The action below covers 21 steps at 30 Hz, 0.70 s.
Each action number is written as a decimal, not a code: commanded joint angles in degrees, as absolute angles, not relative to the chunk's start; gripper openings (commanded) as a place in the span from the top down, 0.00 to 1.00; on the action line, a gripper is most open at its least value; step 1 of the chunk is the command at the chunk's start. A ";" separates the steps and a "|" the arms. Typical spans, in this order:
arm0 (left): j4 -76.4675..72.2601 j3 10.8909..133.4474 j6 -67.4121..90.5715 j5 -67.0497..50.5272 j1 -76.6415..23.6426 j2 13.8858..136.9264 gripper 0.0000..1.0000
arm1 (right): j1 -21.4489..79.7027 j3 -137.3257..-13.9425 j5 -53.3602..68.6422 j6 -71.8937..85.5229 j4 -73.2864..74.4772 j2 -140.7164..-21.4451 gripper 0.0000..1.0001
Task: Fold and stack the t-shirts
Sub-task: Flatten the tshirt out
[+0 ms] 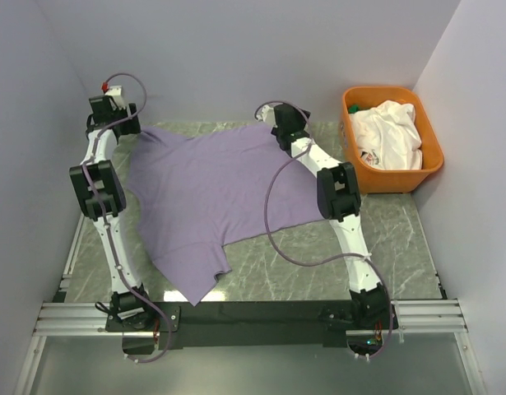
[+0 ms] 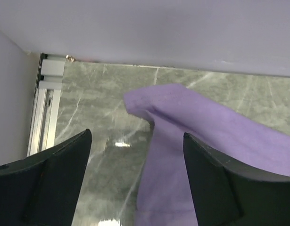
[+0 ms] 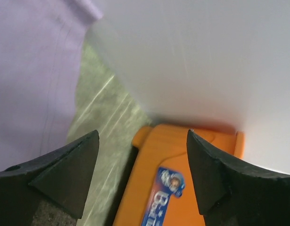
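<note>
Arms stretched fwd, fingers apart.

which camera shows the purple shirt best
The top external view: nearly the whole purple shirt shows there, spread out on the table. The left wrist view catches only one corner of it. The right wrist view shows just a blurred strip along the left edge of the picture.

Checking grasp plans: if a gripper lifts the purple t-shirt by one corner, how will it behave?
Probably floppy: the purple t-shirt lies wrinkled with a folded-over corner, so it would sag. Likely light, since it lies thin and flat; a one-corner lift may drag the rest across the table.
</note>
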<state>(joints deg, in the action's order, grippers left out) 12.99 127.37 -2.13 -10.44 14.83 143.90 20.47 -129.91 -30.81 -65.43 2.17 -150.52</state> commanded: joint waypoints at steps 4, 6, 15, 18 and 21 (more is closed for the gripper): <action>14.04 114.98 -1.58 -12.82 15.47 124.05 0.24 | 20.48 -124.81 -25.59 -51.69 23.23 -132.56 0.20; 16.95 109.70 -2.72 -16.16 15.47 120.08 0.29 | 20.48 -124.36 -20.08 -48.35 30.54 -130.79 0.21; 29.17 103.36 -4.39 -21.52 15.29 120.22 0.58 | 20.30 -125.06 -4.93 -39.64 56.76 -130.51 0.45; 31.10 104.58 -4.31 -21.62 15.38 123.29 0.60 | 20.30 -125.85 -1.85 -37.45 59.76 -132.36 0.51; 32.69 106.08 -4.66 -19.96 15.47 125.94 0.62 | 20.04 -125.60 -0.18 -35.78 61.52 -133.94 0.52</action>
